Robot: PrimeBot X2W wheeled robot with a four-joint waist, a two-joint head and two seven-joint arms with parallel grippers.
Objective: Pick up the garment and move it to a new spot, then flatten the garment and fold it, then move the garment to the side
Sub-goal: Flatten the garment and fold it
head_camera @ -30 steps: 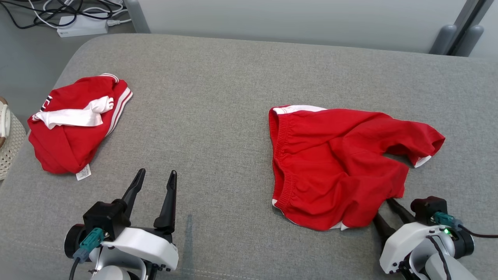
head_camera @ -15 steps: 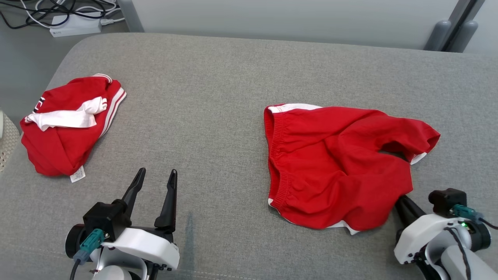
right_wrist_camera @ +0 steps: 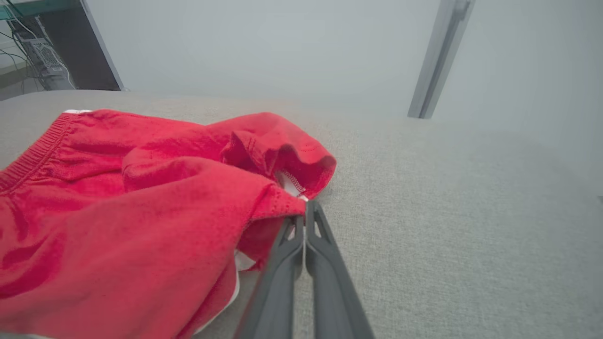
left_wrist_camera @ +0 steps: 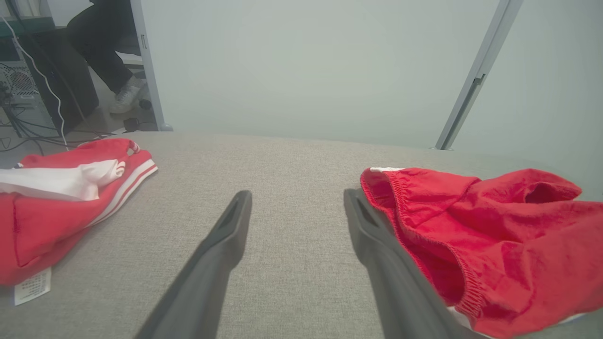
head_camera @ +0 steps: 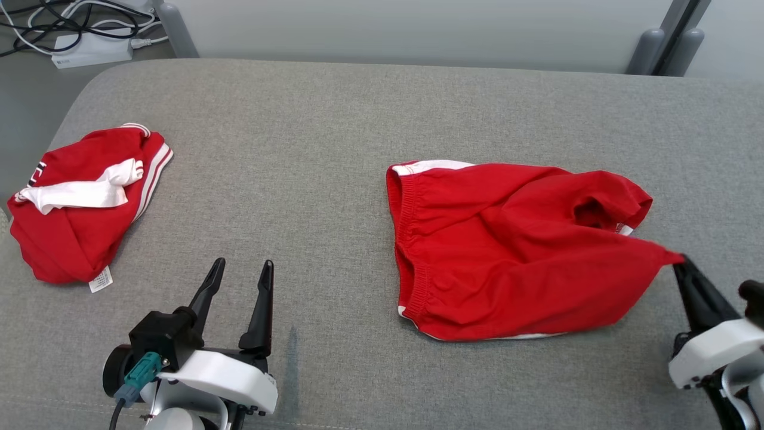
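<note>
Grey cushion (head_camera: 310,149) carried wrinkled red shorts (head_camera: 507,251), 1 leg corner pulled taut by the pinching right claw (head_camera: 680,261); left claw (head_camera: 243,263) stood spread.

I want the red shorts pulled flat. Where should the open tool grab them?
Take the red shorts by the elastic waistband, near its nearer corner, coming from the left. That edge faces the left tool and lies opposite the leg hem pinched by the right tool, so pulling may stretch them flat.

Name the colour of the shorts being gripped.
Red, white-edged shorts; clearest in head view.
</note>
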